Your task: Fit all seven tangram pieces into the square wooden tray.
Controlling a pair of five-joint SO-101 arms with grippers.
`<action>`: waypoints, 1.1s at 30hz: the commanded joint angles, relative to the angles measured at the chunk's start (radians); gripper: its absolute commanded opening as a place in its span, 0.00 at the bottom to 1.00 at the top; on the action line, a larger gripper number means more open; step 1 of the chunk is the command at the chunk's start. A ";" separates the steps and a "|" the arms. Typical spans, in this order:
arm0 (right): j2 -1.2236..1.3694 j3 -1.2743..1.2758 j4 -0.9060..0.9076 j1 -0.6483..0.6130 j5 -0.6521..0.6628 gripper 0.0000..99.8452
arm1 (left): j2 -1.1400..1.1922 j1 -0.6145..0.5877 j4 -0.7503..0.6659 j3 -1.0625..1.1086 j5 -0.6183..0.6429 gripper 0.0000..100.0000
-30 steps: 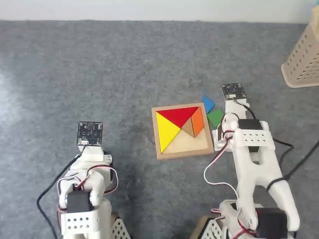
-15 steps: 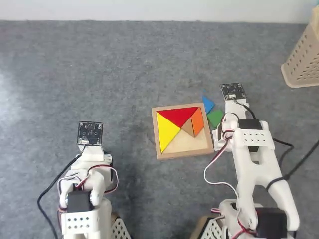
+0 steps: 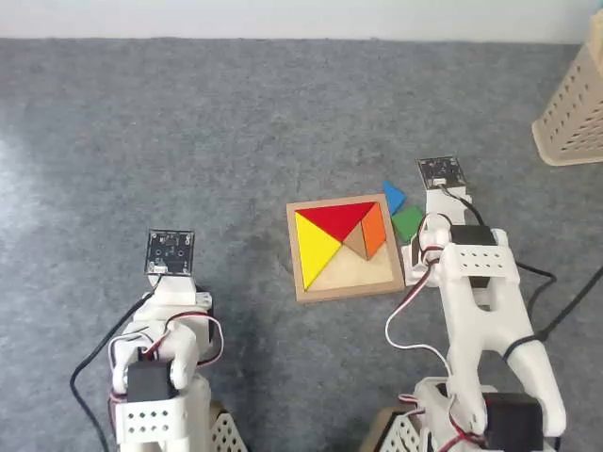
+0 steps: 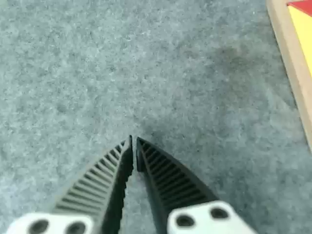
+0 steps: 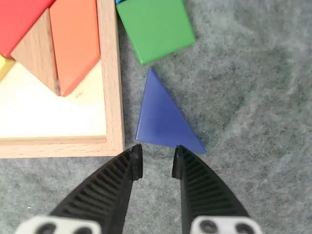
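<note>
Four pieces sit in the tray [image 3: 293,247], its near side bare; green square [image 3: 407,223] and light-blue triangle [image 3: 393,197] wait just outside its rim. Parked clear of it, left fingers [image 4: 127,151] pinched together, empty. Just short of the dark-blue triangle [image 5: 163,122], right fingers [image 5: 130,165] slightly apart, empty: likely the next pick.

Nothing for you to log: the last second shows no movement in the high view. The green square [image 3: 407,223] and light blue triangle [image 3: 393,196] ahead of your right gripper [image 5: 156,158] haven't budged, and the tray [image 3: 300,282] contents are unchanged.
</note>
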 commanded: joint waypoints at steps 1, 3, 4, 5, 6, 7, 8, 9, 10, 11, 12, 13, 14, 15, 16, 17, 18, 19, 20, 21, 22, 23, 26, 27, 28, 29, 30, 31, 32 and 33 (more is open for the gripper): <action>-0.001 -0.021 -0.015 0.007 -0.011 0.11 | -0.015 0.009 0.012 -0.012 0.008 0.01; -0.001 -0.021 -0.015 0.007 -0.011 0.11 | -0.015 0.009 0.012 -0.012 0.008 0.01; -0.001 -0.021 -0.015 0.007 -0.011 0.11 | -0.015 0.009 0.012 -0.012 0.008 0.01; -0.001 -0.021 -0.015 0.007 -0.011 0.11 | -0.015 0.009 0.012 -0.012 0.008 0.01; -0.001 -0.021 -0.015 0.007 -0.011 0.11 | -0.015 0.009 0.012 -0.012 0.008 0.01; -0.001 -0.021 -0.015 0.007 -0.011 0.11 | -0.015 0.009 0.012 -0.012 0.008 0.01; -0.001 -0.021 -0.015 0.007 -0.011 0.11 | -0.015 0.009 0.012 -0.012 0.008 0.01; -0.001 -0.021 -0.015 0.007 -0.011 0.11 | -0.015 0.009 0.012 -0.012 0.008 0.01; -0.001 -0.021 -0.015 0.007 -0.011 0.11 | -0.015 0.009 0.012 -0.012 0.008 0.01; -0.001 -0.021 -0.015 0.007 -0.011 0.11 | -0.015 0.009 0.012 -0.012 0.008 0.01; -0.001 -0.021 -0.015 0.007 -0.011 0.11 | -0.015 0.009 0.012 -0.012 0.008 0.01; -0.001 -0.021 -0.019 0.007 -0.011 0.11 | -0.015 0.009 0.012 -0.012 0.008 0.01; -0.001 -0.018 -0.022 0.012 -0.009 0.11 | -0.015 0.009 0.012 -0.012 0.008 0.01; -0.001 -0.011 -0.030 0.019 -0.009 0.11 | -0.015 0.009 0.012 -0.012 0.008 0.01; -0.001 -0.005 -0.047 0.024 -0.009 0.11 | -0.015 0.009 0.012 -0.012 0.008 0.01; -0.001 -0.002 -0.056 0.028 -0.009 0.11 | -0.015 0.009 0.012 -0.012 0.008 0.01; -0.004 -0.002 -0.059 0.038 -0.006 0.11 | -0.015 0.009 0.012 -0.012 0.008 0.01; -0.010 -0.002 -0.058 0.050 -0.006 0.11 | -0.015 0.009 0.012 -0.012 0.008 0.01; -0.013 -0.009 -0.058 0.064 -0.005 0.11 | -0.015 0.009 0.012 -0.012 0.008 0.01; -0.016 -0.021 -0.056 0.085 -0.003 0.11 | -0.015 0.009 0.012 -0.012 0.008 0.01; -0.022 -0.038 -0.056 0.105 -0.003 0.11 | -0.015 0.009 0.012 -0.012 0.008 0.01; -0.028 -0.058 -0.053 0.131 -0.002 0.11 | -0.015 0.008 0.012 -0.012 0.008 0.01; -0.016 -0.181 0.050 0.168 0.071 0.11 | -0.015 0.008 0.012 -0.012 0.008 0.01; -0.001 -0.230 0.096 0.162 0.101 0.11 | -0.015 0.008 0.012 -0.012 0.008 0.01; 0.022 -0.290 0.143 0.147 0.123 0.11 | -0.015 0.008 0.012 -0.012 0.008 0.01; 0.053 -0.351 0.182 0.128 0.124 0.11 | -0.015 0.008 0.012 -0.012 0.008 0.01; 0.090 -0.419 0.220 0.111 0.121 0.11 | -0.015 0.008 0.012 -0.012 0.008 0.01; 0.131 -0.488 0.257 0.091 0.112 0.11 | -0.015 0.008 0.012 -0.012 0.008 0.01; 0.179 -0.563 0.295 0.065 0.112 0.12 | -0.015 0.008 0.012 -0.012 0.008 0.01; 0.226 -0.632 0.332 0.038 0.121 0.14 | -0.015 0.008 0.012 -0.012 0.008 0.01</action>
